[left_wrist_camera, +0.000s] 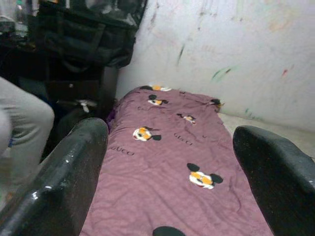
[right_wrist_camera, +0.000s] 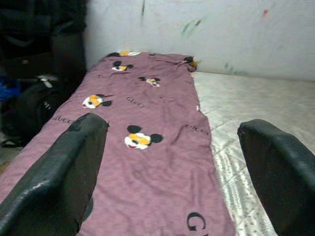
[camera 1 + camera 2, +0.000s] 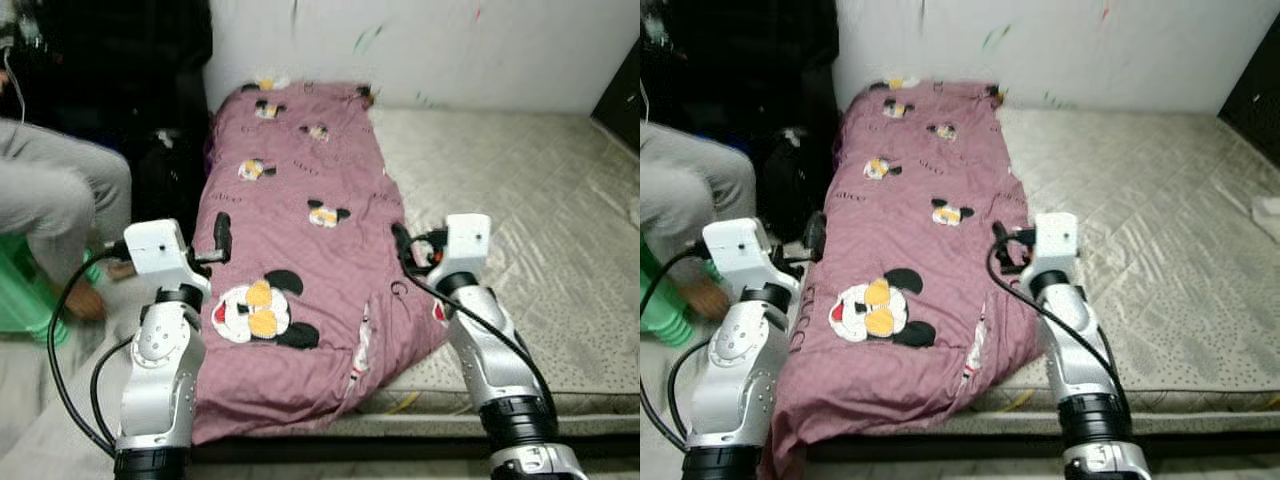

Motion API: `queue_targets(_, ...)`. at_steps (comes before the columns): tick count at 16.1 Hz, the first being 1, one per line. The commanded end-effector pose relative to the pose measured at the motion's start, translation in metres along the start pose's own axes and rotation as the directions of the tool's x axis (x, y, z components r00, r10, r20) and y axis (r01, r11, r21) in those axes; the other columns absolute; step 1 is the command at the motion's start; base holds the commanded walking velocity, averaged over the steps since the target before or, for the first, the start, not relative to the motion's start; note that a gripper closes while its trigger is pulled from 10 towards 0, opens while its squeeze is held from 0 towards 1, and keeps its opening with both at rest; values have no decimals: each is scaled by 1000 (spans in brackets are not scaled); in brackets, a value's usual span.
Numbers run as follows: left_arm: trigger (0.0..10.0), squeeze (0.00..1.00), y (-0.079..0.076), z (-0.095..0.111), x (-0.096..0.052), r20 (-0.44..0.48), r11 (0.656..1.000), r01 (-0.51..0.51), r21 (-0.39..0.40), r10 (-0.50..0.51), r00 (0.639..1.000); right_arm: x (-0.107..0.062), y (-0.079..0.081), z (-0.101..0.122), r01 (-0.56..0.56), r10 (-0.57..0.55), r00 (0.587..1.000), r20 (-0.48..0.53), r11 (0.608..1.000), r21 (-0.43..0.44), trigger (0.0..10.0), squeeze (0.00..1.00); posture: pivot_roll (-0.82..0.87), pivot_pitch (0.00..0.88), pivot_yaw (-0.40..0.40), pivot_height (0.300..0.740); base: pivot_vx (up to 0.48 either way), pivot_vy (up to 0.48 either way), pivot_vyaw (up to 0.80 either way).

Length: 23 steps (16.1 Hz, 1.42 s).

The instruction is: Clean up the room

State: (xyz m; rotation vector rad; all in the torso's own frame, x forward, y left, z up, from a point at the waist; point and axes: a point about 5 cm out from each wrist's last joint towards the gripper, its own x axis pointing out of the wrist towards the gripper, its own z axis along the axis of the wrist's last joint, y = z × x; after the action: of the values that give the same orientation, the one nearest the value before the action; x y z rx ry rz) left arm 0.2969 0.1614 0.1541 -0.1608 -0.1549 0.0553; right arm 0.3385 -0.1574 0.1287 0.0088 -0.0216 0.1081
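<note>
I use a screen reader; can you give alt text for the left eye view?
A mauve cartoon-print blanket lies along the left side of a bare mattress. The left end effector and right end effector hover open over its near end. A seated person's leg is at far left.

From my seat at the head camera, the mattress [image 3: 520,200] runs from 6 o'clock up to the wall [image 3: 450,50] at 12. The folded blanket [image 3: 300,260] lies lengthwise along the mattress's left half, its near end drooping over the front edge at 6 and its far end touching the wall at 12. My left gripper [image 3: 222,238] hangs over the blanket's left border at 9, my right gripper [image 3: 403,243] over its right border at 3. A seated person's leg [image 3: 60,200] is at 10, off the mattress, with a stool [image 3: 25,300] beneath. A dark bag [image 3: 160,170] sits between that leg and the blanket.
</note>
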Motion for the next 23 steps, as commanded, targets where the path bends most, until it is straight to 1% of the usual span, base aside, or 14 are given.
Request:
queue_targets(1,10000,0,-3,4,3,-4,1000,22,4,-22,1000,1,-1,5,4,-4,1000,13,1000,-4,10000,0,-61,30,-27,740,0,0,0)
queue_targets(2,10000,0,-3,3,3,-9,1000,22,8,-22,1000,0,-1,5,5,-5,1000,11,1000,-2,10000,0,-61,30,-27,740,0,0,0)
queue_targets(4,10000,0,3,-5,-6,-41,1000,6,18,-5,999,-10,-4,-6,15,-15,1000,-24,1000,-3,10000,0,-57,52,-23,740,0,0,0)
queue_targets(6,10000,0,2,-11,-14,-61,1000,5,17,-4,998,-17,-5,-15,24,-23,998,-51,1000,14,10000,0,-47,54,-30,740,0,0,0)
queue_targets(7,10000,0,0,-12,-15,-61,999,5,33,-3,998,-20,-2,-19,10,-8,997,-75,999,37,10000,0,-20,64,-65,740,0,0,0)
queue_targets(8,10000,0,0,-10,-15,-54,999,-5,38,7,998,-22,3,-20,-16,21,996,-89,999,48,10000,0,-13,77,-78,740,0,0,0)
queue_targets(9,10000,0,4,-10,-19,-58,999,-34,37,36,998,-26,9,-25,-60,64,992,-111,997,41,10000,0,-10,101,-94,740,0,0,0)
queue_targets(11,10000,0,10,-12,-28,-72,997,-57,48,61,996,-31,12,-28,-76,81,988,-133,996,43,10000,0,-8,132,-104,735,0,0,0)
queue_targets(13,10000,0,14,-13,-35,-81,996,-76,56,80,994,-36,12,-29,-82,87,986,-145,996,44,10000,0,-6,151,-99,715,0,0,0)
queue_targets(14,10000,0,15,-13,-37,-81,995,-77,57,82,993,-37,12,-31,-81,86,985,-149,996,42,10000,0,-6,152,-98,705,0,0,0)
queue_targets(16,10000,0,16,-12,-35,-78,995,-80,64,85,993,-36,12,-28,-82,87,985,-147,996,38,10000,0,-17,157,-96,705,0,0,0)
queue_targets(18,10000,0,14,-10,-30,-71,995,-82,56,86,994,-36,12,-27,-85,90,984,-152,996,37,10000,0,-25,159,-102,705,0,0,0)
queue_targets(20,10000,0,11,-10,-30,-70,995,-84,49,87,994,-36,12,-28,-96,99,982,-161,995,31,10000,0,-28,166,-112,700,0,0,0)
queue_targets(23,10000,0,11,-12,-34,-77,995,-89,44,93,993,-35,13,-28,-104,107,981,-162,994,29,10000,0,-28,168,-115,660,0,0,0)
